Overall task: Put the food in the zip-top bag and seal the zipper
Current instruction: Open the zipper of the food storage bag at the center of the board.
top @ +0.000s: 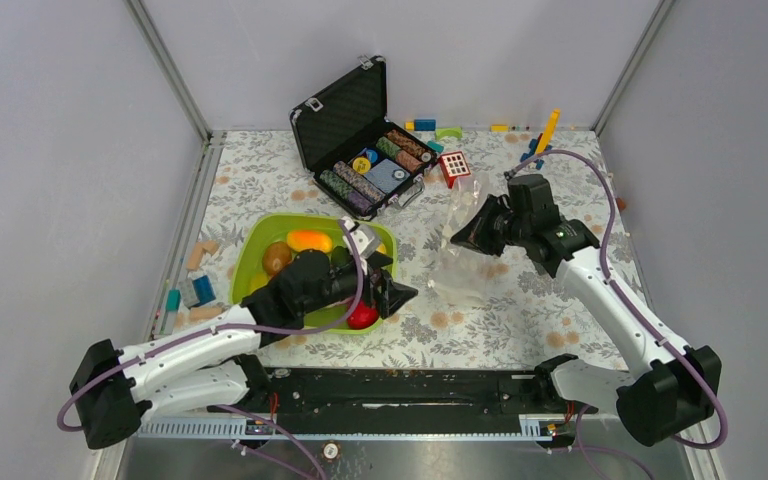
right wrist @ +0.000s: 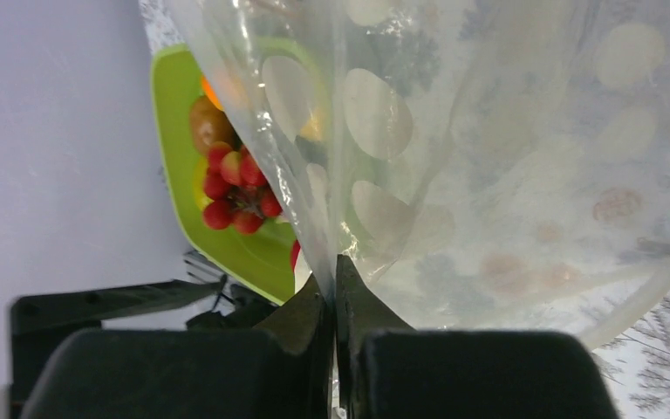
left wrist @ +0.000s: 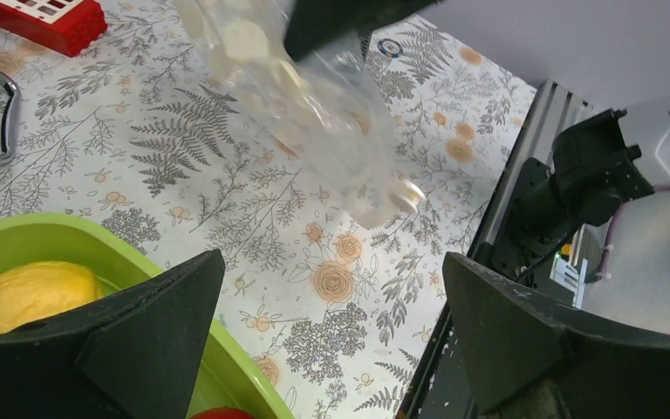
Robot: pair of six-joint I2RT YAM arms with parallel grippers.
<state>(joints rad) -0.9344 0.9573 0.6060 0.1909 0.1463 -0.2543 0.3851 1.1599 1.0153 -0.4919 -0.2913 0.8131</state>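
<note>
Tool check: right tool (right wrist: 336, 271) has its jaws pressed tight together, pinching a fold of the zip-top bag (right wrist: 488, 175). Bag hangs slack from that pinch, right of the green tray (top: 250, 250), its lower end down near the desk (top: 480, 335); contact there unclear. Left tool (left wrist: 331, 297) has jaws spread wide, holding nothing, poised over the tray's near right corner, just above the red apple (top: 363, 316). Berry cluster (right wrist: 237, 192) and yellow fruit (left wrist: 30, 292) lie in the tray. Bare floral desk between tray and bag. Open chip case (top: 360, 140) stands behind, its near corner close to the tray.
</note>
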